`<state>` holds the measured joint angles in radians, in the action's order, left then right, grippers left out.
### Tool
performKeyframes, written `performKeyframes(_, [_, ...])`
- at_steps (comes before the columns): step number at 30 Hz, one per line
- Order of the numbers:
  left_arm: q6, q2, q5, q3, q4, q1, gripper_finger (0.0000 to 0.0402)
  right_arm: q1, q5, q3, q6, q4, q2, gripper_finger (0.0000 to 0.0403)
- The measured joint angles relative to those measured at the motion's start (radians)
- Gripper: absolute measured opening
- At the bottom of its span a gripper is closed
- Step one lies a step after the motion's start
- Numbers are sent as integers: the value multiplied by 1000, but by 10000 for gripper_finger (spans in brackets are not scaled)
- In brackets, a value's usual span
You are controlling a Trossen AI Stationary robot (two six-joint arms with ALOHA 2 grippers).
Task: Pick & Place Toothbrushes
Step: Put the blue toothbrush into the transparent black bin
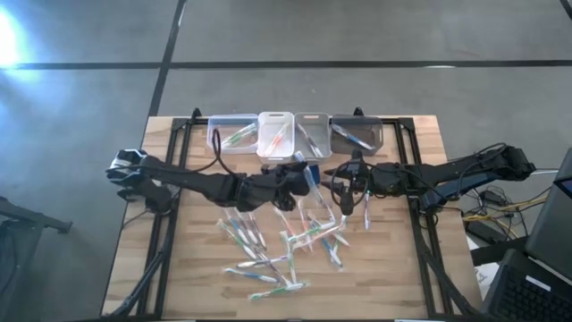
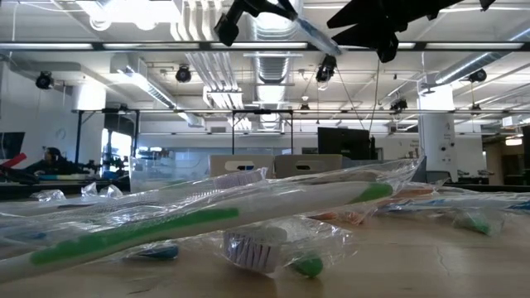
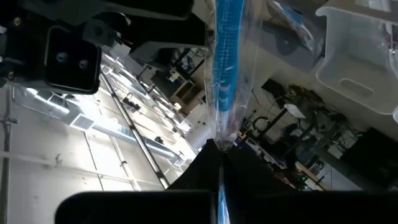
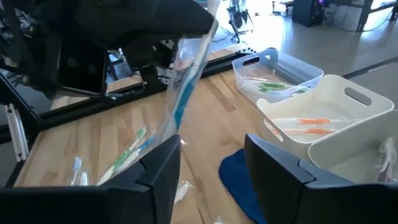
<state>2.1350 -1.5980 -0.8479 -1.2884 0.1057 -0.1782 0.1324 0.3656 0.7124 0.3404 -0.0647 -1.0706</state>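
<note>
Left gripper (image 1: 304, 175) is raised over mid-table, fingers clamped on a blue toothbrush (image 3: 227, 56) in its clear wrapper, hanging in front of the row of bins (image 1: 295, 132). Right gripper (image 4: 211, 163) sits just beside it, fingers apart, gripping nothing, with the wrapped brush between them. Remaining toothbrushes (image 1: 277, 246) lie scattered on the wooden table (image 1: 206, 268); a few already sit in the bins, green and orange ones.

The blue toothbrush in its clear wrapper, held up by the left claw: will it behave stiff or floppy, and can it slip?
The blue toothbrush probably stays stiff, since it stands straight above the left claw. Its wrapper looks loose and crinkled, so the shut fingers may pinch mostly film, and it could slip. It seems light.
</note>
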Motion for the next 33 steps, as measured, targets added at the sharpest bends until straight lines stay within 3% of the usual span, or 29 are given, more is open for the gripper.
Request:
performKeyframes(11, [49,-25,14,1,58,14,5,0,-2,-1,20,-4,-2,204])
performKeyframes(20, [97,-25,33,1,126,22,6,0,-8,-3,3,-104,-55,217])
performKeyframes(33, [102,-31,47,0,156,24,10,-2,-11,-2,-4,-134,-70,173])
